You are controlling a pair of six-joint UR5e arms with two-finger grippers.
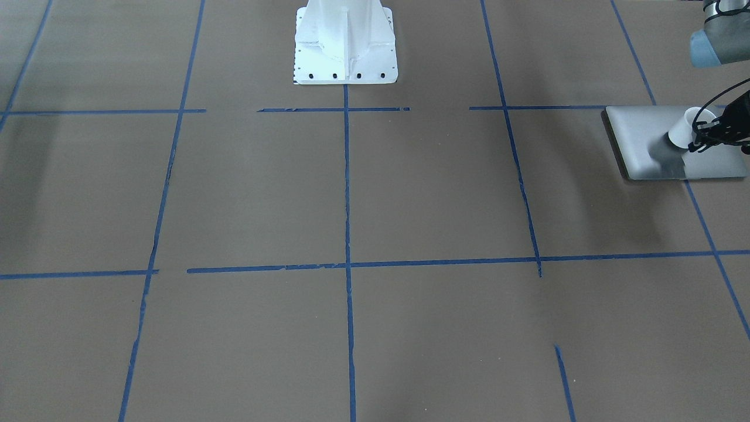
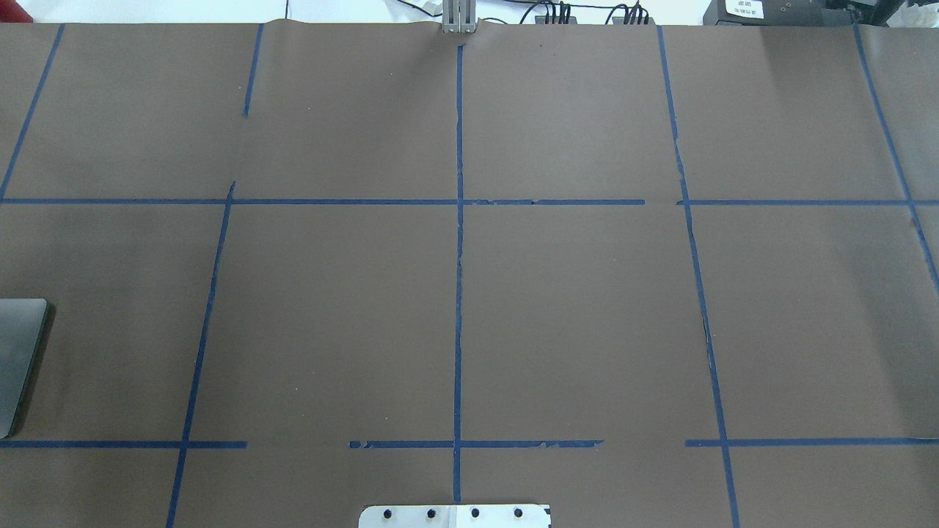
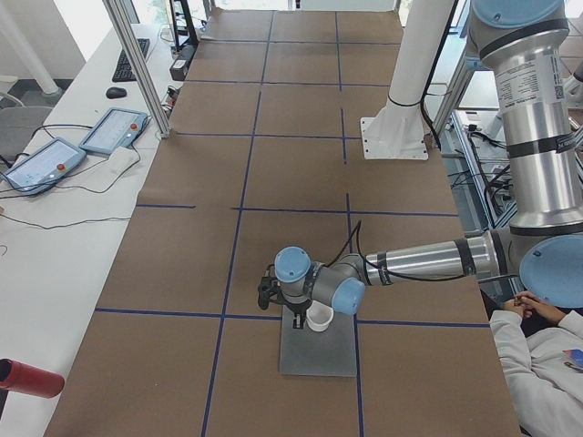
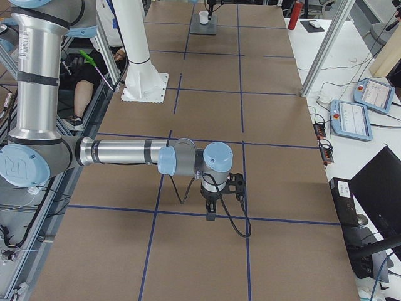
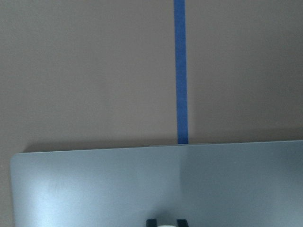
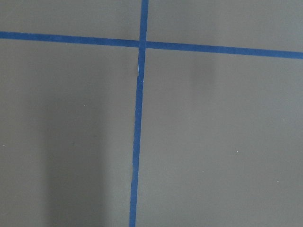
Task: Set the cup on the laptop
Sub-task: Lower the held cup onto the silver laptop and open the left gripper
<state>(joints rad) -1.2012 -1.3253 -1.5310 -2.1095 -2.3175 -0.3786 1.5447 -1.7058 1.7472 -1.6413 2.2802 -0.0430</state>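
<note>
The silver-grey laptop [image 1: 650,135] lies shut and flat near the table's end on my left. It also shows in the exterior left view [image 3: 317,355], at the overhead view's left edge [image 2: 18,352], and as its lid in the left wrist view [image 5: 94,189]. My left gripper [image 1: 700,136] is shut on the small white cup [image 1: 684,130] and holds it upright, close over the lid. The cup [image 3: 319,318] also shows beside that gripper [image 3: 299,319]. My right gripper [image 4: 210,213] points down over bare table, far from the laptop. I cannot tell whether it is open.
The white robot base [image 1: 345,58] stands at the table's robot side. Blue tape lines [image 2: 458,293] grid the brown table. Teach pendants [image 3: 109,132] lie on a side bench. A seated person [image 3: 547,364] is by the table's left end.
</note>
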